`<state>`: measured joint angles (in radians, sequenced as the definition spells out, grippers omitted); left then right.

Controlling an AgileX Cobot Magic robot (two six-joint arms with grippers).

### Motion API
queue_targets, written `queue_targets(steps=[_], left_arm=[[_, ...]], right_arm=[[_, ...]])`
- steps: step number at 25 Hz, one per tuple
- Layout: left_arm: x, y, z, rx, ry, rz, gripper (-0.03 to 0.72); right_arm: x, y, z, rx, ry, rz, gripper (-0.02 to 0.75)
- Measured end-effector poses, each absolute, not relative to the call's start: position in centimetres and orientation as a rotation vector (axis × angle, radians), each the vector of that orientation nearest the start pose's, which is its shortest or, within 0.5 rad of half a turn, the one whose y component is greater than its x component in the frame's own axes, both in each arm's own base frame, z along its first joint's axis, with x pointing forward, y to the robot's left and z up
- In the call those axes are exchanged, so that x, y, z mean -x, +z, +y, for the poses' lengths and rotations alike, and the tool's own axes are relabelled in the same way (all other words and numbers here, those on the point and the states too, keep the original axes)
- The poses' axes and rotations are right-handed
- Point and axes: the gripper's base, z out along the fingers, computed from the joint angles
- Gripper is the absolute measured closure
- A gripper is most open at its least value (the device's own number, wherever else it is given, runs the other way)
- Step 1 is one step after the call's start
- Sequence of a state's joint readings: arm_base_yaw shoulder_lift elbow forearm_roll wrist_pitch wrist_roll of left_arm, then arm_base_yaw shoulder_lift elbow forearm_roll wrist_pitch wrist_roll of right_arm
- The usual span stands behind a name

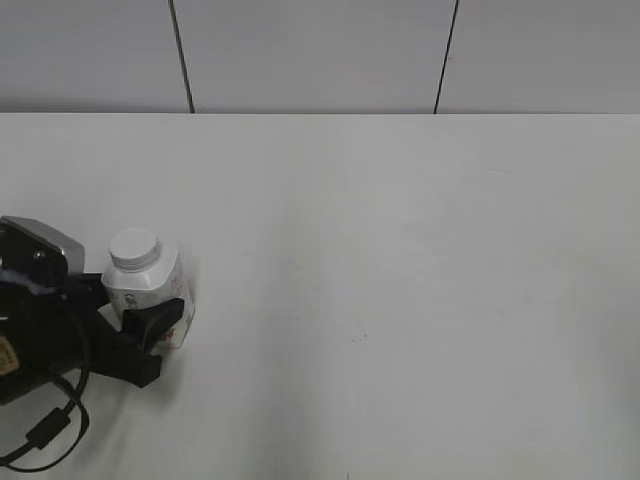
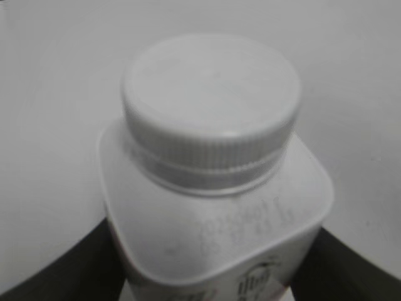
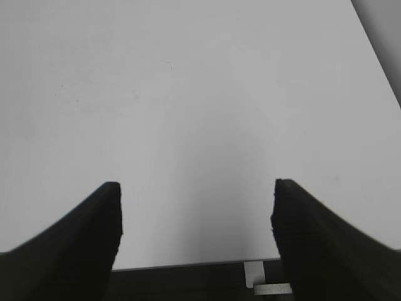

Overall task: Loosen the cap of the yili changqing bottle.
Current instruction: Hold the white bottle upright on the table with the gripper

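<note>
Bottle: the bottle (image 1: pixel 150 290) stands upright near the left front of the worktop (image 1: pixel 400 250), label facing the front, its body clasped low down.
Cap: the cap (image 2: pixel 211 100) sits square on the neck, apparently fully screwed on, with nothing touching it; you see its ribbed side clearly in the left wrist view.
Left gripper: your left gripper (image 1: pixel 145 318) is closed on the bottle's lower body, one dark finger on each side, well under the shoulder. Keep that hold firm and level so the bottle cannot spin when the cap is turned.
Right gripper: your right gripper (image 3: pixel 195 213) stands wide open and holds nothing, looking down on bare worktop; it does not show in the exterior view.
Step in hand: judged from this, the bottle is held and the cap not yet taken. Bring the right gripper down from above, centred over the cap, and close on the ribbed side only, not the shoulder.
Room: the worktop right of the bottle lies bare, so the approach looks free.
Edges: the bottle is close to the left arm's body and cable (image 1: pixel 45 430); come in from the right to stay off them.
</note>
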<state>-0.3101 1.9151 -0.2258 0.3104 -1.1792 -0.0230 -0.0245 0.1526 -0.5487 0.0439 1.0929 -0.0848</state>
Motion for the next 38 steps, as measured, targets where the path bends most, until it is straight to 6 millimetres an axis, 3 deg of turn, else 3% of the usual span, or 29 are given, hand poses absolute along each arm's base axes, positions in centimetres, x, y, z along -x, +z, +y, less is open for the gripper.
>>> queue_targets(steps=[9,20,27,33,38], left_arm=[[-24.6,10.6,-12.5,-0.734,-0.611,1.765,0.239],[-27.9,11.5,-14.9,-1.013,-0.691,1.806,0.239],[-28.9,12.1,-15.6,-1.178,-0.708,1.800,0.239],[-28.9,10.4,-16.1,-1.221,-0.784,1.801,0.240],[-29.3,10.2,-17.1,-1.282,-0.791,1.762,0.240]], right_arm=[[-4.5,30.5,0.2,0.069,-0.004,2.271,0.152],[-7.5,33.0,0.4,0.256,-0.046,2.314,0.152],[-9.9,33.5,1.1,0.395,0.022,2.355,0.152],[-12.3,34.2,1.5,0.508,0.068,2.399,0.152],[-15.3,34.2,2.8,0.669,0.121,2.453,0.152]])
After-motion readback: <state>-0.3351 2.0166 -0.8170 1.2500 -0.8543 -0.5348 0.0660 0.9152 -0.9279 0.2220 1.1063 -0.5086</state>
